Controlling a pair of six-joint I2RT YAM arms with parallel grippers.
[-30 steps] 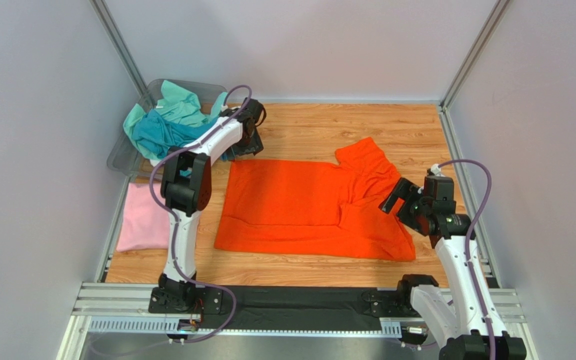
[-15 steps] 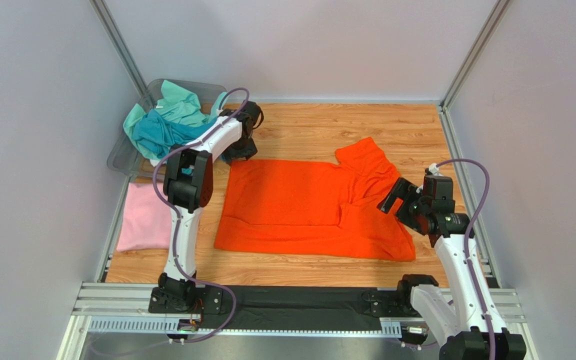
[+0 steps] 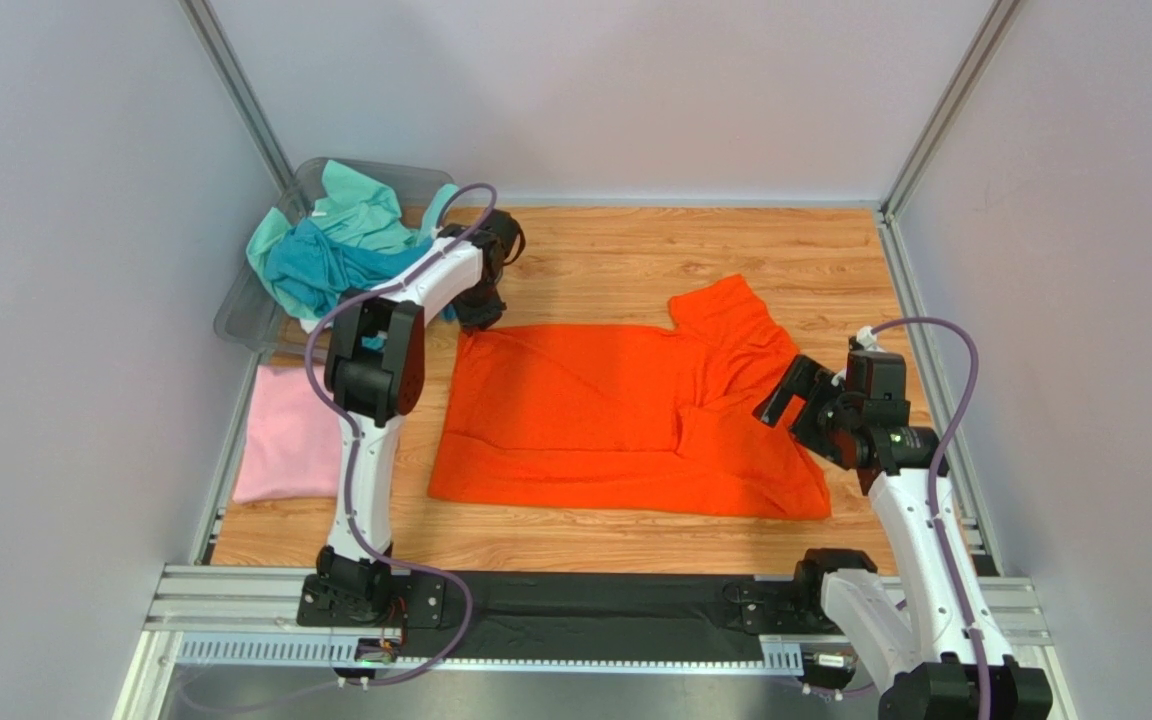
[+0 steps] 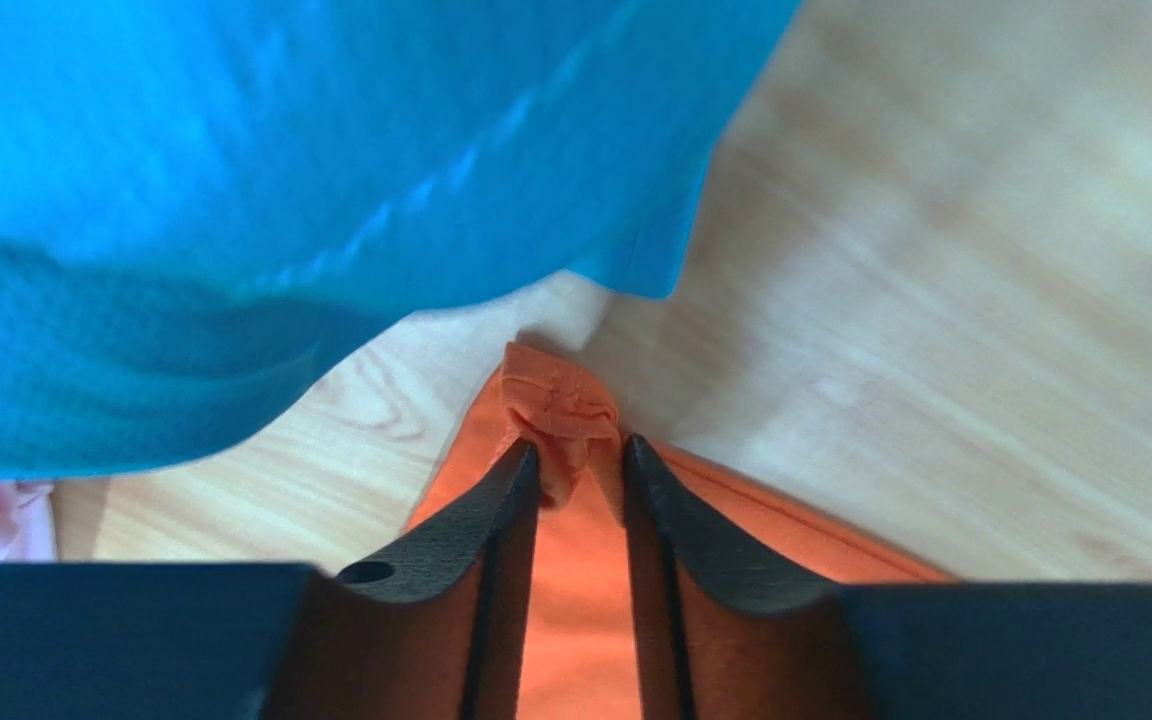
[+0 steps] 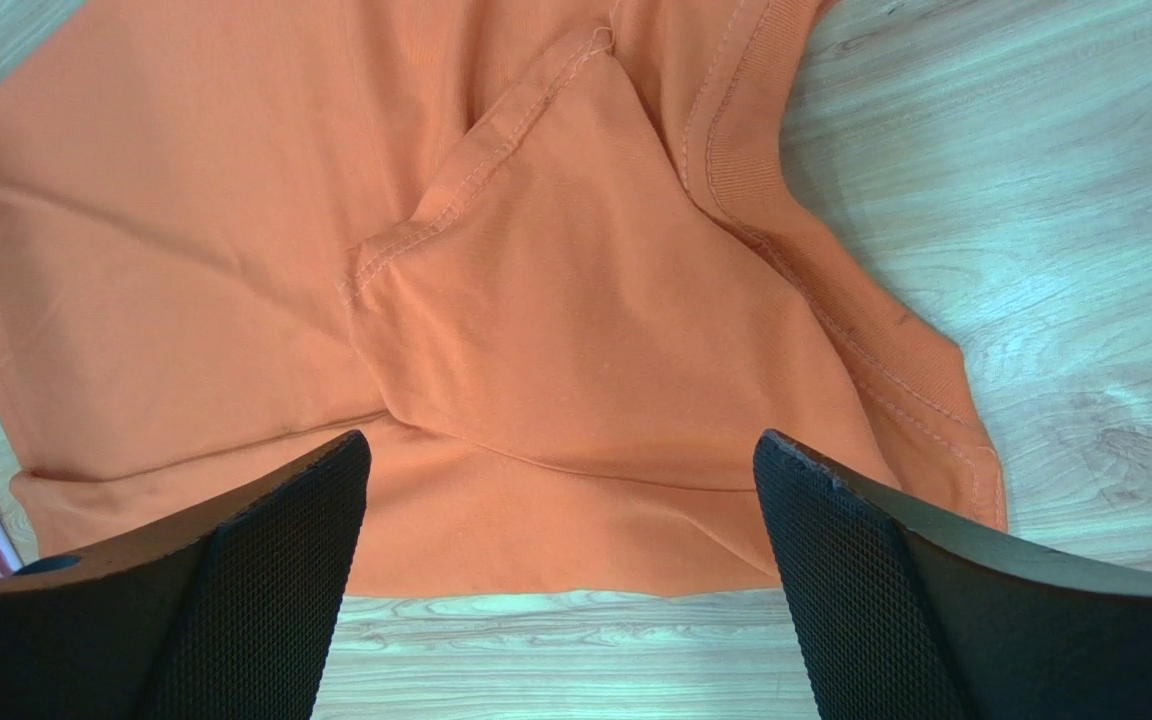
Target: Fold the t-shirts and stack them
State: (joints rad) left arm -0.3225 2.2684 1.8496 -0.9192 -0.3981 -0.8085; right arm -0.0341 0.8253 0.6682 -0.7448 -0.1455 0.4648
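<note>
At near left we see a folded pale pink cloth t-shirt (image 3: 286,435) lying flat on the wooden table (image 3: 612,255). Beyond it, a crumpled teal t-shirt (image 3: 312,270) and a mint green t-shirt (image 3: 357,203) are heaped in a grey see-through plastic bin (image 3: 241,320). The left gripper (image 4: 579,450) has its jaws closing on the far left corner of the bright orange cloth t-shirt (image 3: 597,413), which is spread across the table's middle. The right gripper (image 5: 560,450) hovers over that shirt's right end, jaws released and wide apart.
</note>
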